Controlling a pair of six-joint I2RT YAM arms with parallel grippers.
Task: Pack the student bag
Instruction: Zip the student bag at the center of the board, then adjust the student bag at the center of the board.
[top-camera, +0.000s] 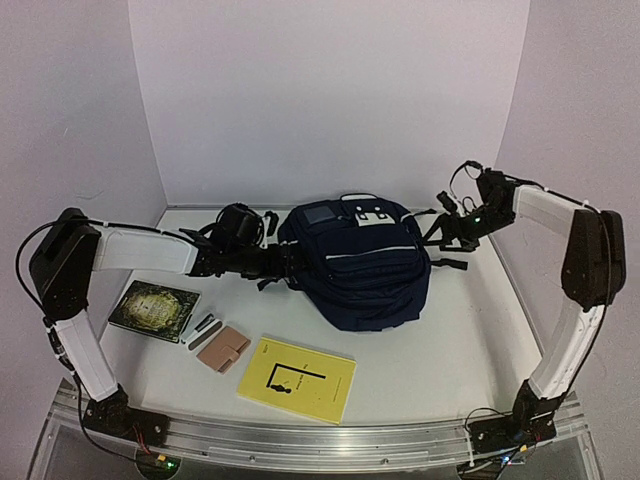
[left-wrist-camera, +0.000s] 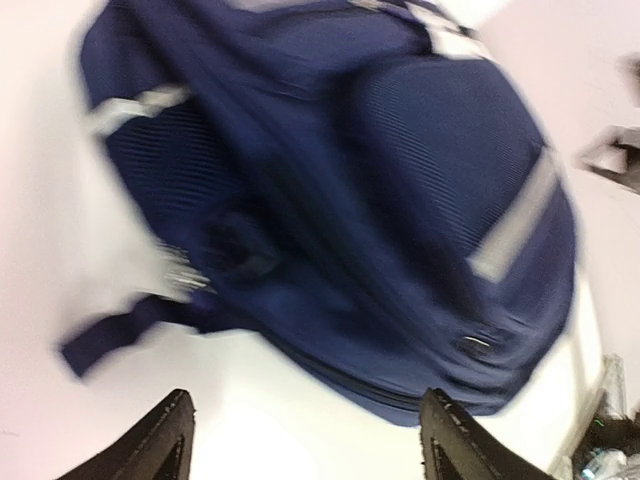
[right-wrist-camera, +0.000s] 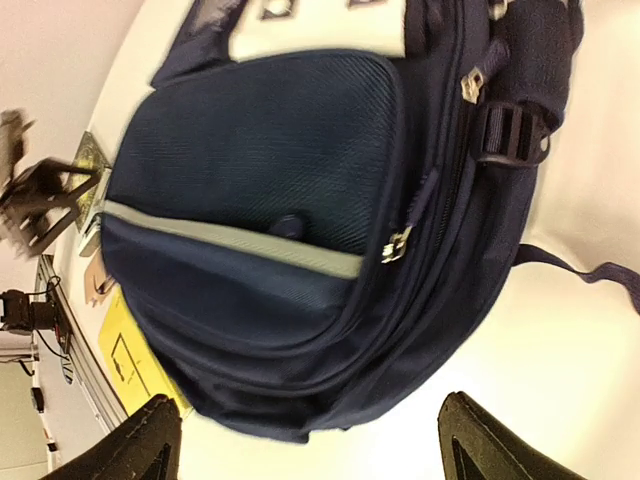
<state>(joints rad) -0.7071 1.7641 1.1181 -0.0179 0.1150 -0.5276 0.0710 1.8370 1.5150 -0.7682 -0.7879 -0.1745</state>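
Note:
The student bag (top-camera: 355, 265), a dark navy backpack with thin pale piping and a white patch near its top, lies in the middle of the white table. My left gripper (top-camera: 283, 264) is at the bag's left side. In the blurred left wrist view its fingers (left-wrist-camera: 165, 440) stand wide apart over bare table, and the bag (left-wrist-camera: 380, 200) lies just beyond them. My right gripper (top-camera: 438, 234) hovers by the bag's right side, near the black straps. In the right wrist view it (right-wrist-camera: 315, 450) is open and holds nothing, with the bag (right-wrist-camera: 300, 200) and its zipper pulls ahead.
A yellow book (top-camera: 297, 378) lies near the front edge. To its left are a tan pouch (top-camera: 222, 349), a small grey item (top-camera: 203, 328) and a dark green book (top-camera: 155, 308). White walls close in the back and both sides.

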